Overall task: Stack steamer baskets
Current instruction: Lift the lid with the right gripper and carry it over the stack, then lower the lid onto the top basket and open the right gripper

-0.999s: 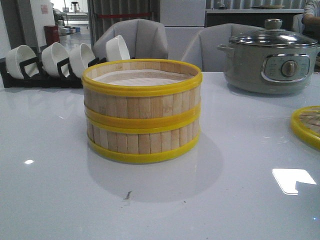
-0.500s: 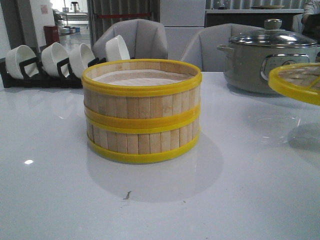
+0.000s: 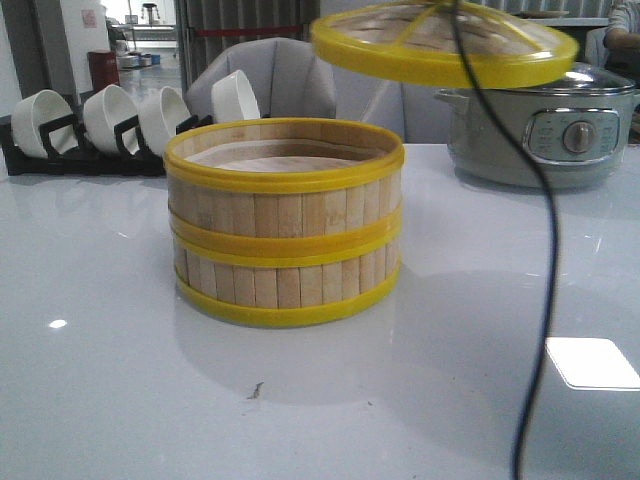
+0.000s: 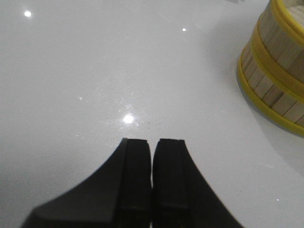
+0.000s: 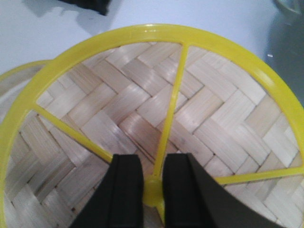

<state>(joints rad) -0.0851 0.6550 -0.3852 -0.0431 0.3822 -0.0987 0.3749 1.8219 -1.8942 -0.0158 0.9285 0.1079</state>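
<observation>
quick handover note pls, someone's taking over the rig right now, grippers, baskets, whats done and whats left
Left gripper: jaws shut, empty, low over bare table beside the steamer baskets.
Right gripper: jaws shut on the yellow knob of the woven lid, holding it in the air, slightly tilted, above and to the right of the stack, not yet centred over it.
Baskets: two stacked, rims aligned, mid-table, top one open.
Done: baskets stacked, lid lifted.
Left: probably carry the lid over the stack, lower it onto the top rim, release. A dangling black cable hangs in front of the camera; watch it.
</observation>
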